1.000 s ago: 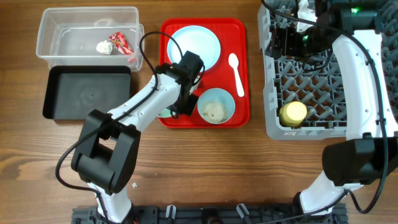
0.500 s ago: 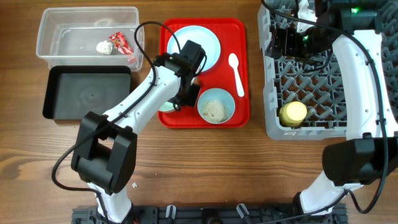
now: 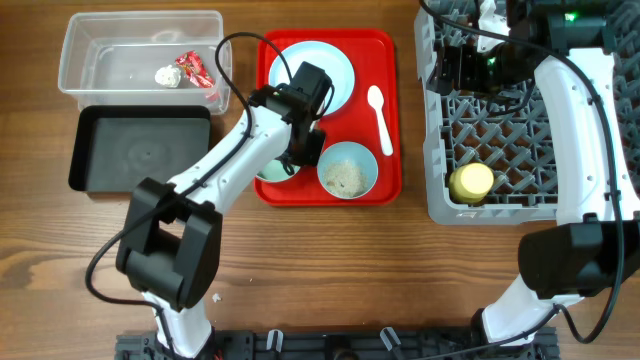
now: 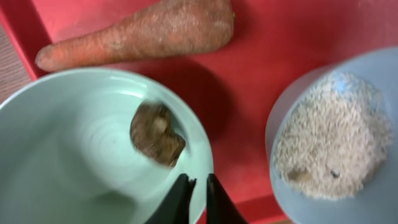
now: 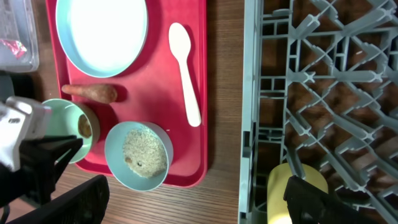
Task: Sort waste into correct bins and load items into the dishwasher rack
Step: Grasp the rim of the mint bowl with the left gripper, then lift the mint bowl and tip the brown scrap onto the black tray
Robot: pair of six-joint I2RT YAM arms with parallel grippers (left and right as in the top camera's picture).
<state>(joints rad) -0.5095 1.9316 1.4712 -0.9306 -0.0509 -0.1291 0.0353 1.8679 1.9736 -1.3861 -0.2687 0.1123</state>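
Plate (image 3: 335, 62), spoon (image 3: 380, 118), carrot (image 5: 90, 92), rice bowl (image 3: 347, 172) on red tray (image 3: 390, 55), scrap bowl (image 4: 62, 155) at its edge; yellow cup (image 3: 471, 182) in grey rack (image 3: 500, 130); wrapper (image 3: 195, 68), tissue (image 3: 167, 76) in clear tub (image 3: 75, 40).

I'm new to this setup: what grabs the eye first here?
The flat red serving tray at centre stands out, and at its left edge the left gripper is just opening over the rim of a pale green round bowl holding a brown food scrap. A small yellow cup sits in the large grey plastic rack on the right.
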